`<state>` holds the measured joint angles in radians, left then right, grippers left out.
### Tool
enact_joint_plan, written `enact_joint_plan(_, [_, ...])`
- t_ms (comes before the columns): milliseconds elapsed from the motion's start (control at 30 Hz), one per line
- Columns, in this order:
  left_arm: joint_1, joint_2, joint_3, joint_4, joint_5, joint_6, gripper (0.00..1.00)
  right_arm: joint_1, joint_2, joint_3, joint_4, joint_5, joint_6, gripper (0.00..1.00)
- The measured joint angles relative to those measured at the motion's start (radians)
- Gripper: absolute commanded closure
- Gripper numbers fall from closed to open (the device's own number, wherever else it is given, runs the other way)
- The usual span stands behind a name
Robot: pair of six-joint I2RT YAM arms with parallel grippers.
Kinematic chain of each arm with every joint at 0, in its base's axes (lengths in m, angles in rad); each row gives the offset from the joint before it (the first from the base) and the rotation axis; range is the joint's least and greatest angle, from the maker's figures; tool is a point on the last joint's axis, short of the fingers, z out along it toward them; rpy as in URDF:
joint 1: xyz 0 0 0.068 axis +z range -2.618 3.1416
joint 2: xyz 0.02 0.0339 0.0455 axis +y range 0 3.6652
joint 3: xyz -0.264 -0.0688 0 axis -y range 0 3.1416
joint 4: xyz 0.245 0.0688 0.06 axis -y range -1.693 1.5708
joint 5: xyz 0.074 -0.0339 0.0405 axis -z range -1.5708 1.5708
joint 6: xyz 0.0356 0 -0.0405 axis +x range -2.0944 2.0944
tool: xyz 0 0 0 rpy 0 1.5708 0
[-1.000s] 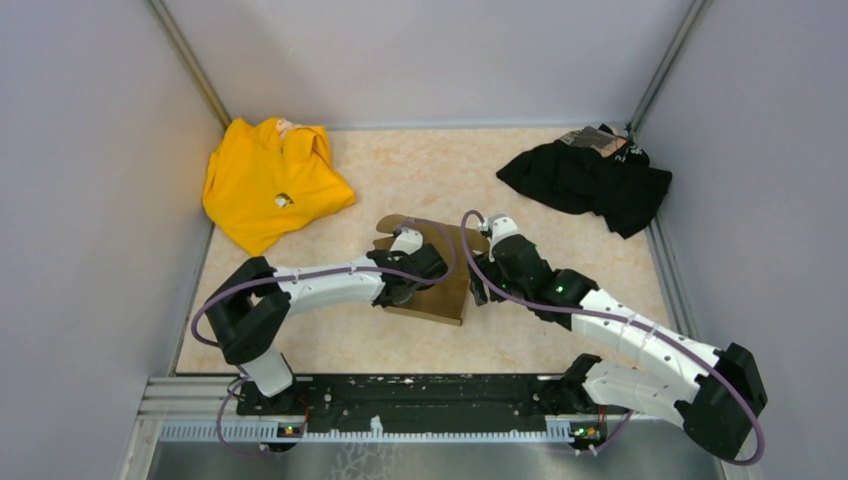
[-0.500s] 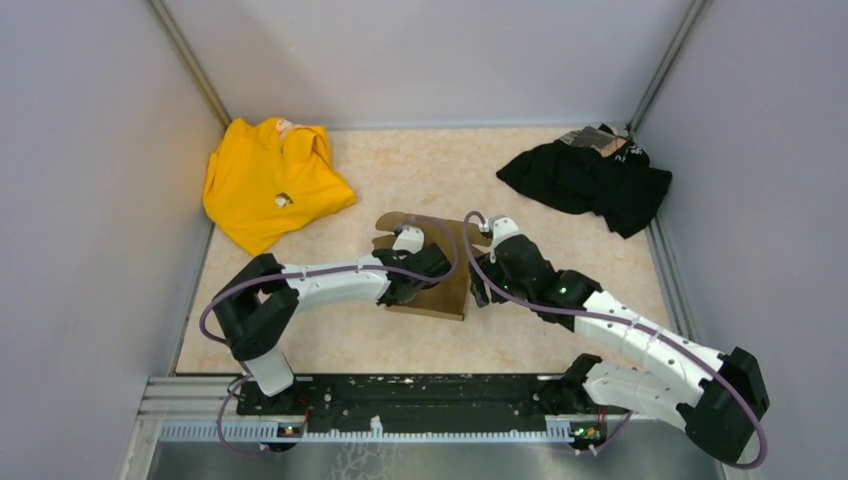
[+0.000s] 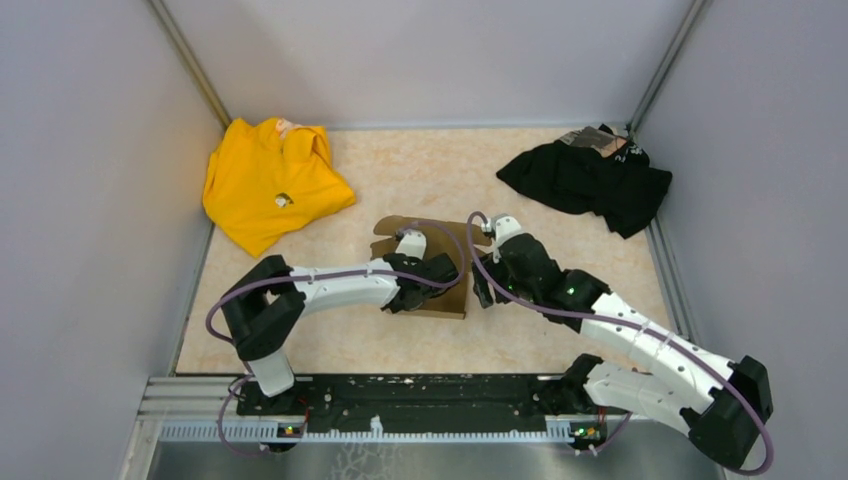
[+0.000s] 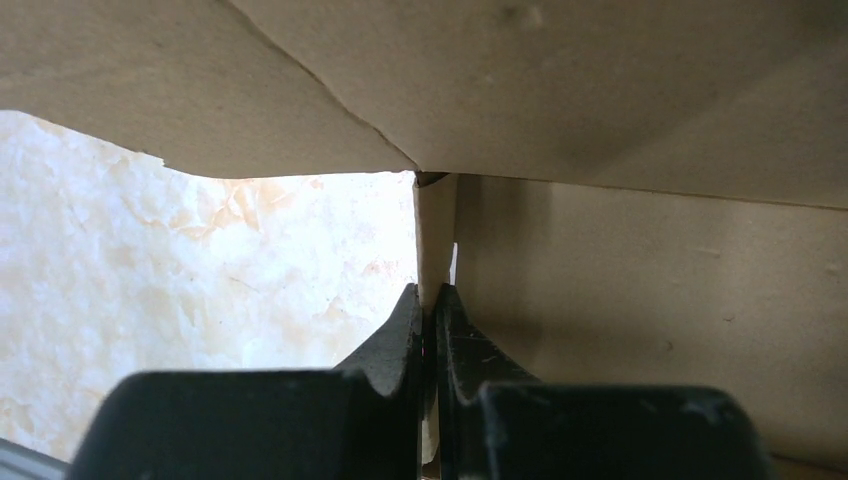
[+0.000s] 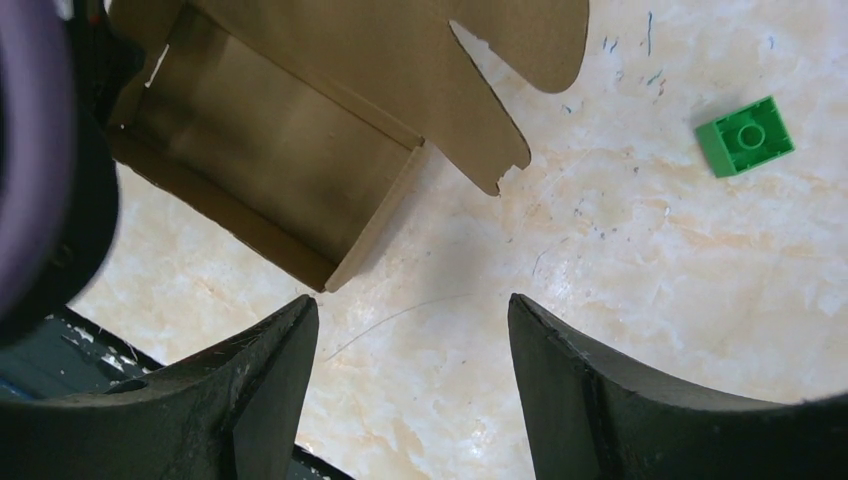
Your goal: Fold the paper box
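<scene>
The paper box (image 3: 452, 292) is a brown cardboard sheet, partly raised, in the middle of the table. My left gripper (image 3: 447, 276) reaches into it from the left. In the left wrist view that gripper (image 4: 427, 295) is shut on a thin upright cardboard wall (image 4: 437, 235), with more panels of the paper box (image 4: 620, 270) above and to the right. My right gripper (image 3: 483, 289) hovers just right of the box. In the right wrist view it (image 5: 412, 300) stands open over bare table, its left fingertip near the corner of the paper box (image 5: 270, 170).
A yellow garment (image 3: 270, 180) lies at the back left and a black garment (image 3: 590, 180) at the back right. A small green brick (image 5: 745, 135) sits on the table right of the box's rounded flaps. Walls enclose the table on three sides.
My left gripper has closed on the box's cardboard wall and its arm has shifted slightly right. The right gripper has barely moved and stays open.
</scene>
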<state>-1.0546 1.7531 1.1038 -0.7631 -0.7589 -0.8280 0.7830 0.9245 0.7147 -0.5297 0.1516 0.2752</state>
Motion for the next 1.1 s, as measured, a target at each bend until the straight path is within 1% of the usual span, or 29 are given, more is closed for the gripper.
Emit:
enact_joint_plan(67, [-0.014, 0.009, 0.007, -0.029, -0.019, -0.031, 0.85, 0.0, -0.002, 0.021, -0.014, 0.001, -0.011, 0.31])
enact_joint_plan(133, [-0.023, 0.014, 0.01, -0.053, -0.034, -0.053, 0.71, 0.0, -0.003, 0.041, -0.025, 0.002, -0.022, 0.31])
enact_joint_plan(200, [-0.029, 0.016, 0.009, -0.078, -0.047, -0.072, 0.62, 0.0, -0.008, 0.061, -0.037, 0.003, -0.031, 0.31])
enact_joint_plan(233, [-0.03, 0.016, 0.007, -0.09, -0.051, -0.076, 0.58, 0.0, -0.011, 0.071, -0.044, 0.002, -0.035, 0.31])
enact_joint_plan(333, [-0.03, 0.009, -0.008, -0.097, -0.06, -0.083, 0.55, 0.0, -0.016, 0.087, -0.056, -0.001, -0.041, 0.31])
enact_joint_plan(567, [-0.031, -0.077, -0.08, -0.057, -0.06, -0.082, 0.54, 0.0, -0.017, 0.092, -0.088, -0.015, -0.041, 0.31])
enact_joint_plan(733, [-0.031, -0.093, -0.114, -0.01, -0.057, -0.075, 0.55, 0.0, -0.017, 0.093, -0.108, -0.014, -0.04, 0.31])
enact_joint_plan(900, [-0.031, -0.121, -0.188, 0.065, -0.033, -0.056, 0.55, 0.0, -0.017, 0.093, -0.119, -0.011, -0.036, 0.31])
enact_joint_plan(967, [-0.03, -0.122, -0.202, 0.089, -0.025, -0.05, 0.6, 0.0, -0.014, 0.101, -0.13, -0.004, -0.035, 0.32])
enact_joint_plan(1067, [-0.03, -0.122, -0.212, 0.107, -0.022, -0.046, 0.71, 0.0, -0.005, 0.121, -0.129, 0.008, -0.029, 0.36])
enact_joint_plan(1100, [-0.03, -0.122, -0.214, 0.114, -0.022, -0.043, 0.73, 0.0, 0.0, 0.128, -0.127, 0.01, -0.028, 0.36])
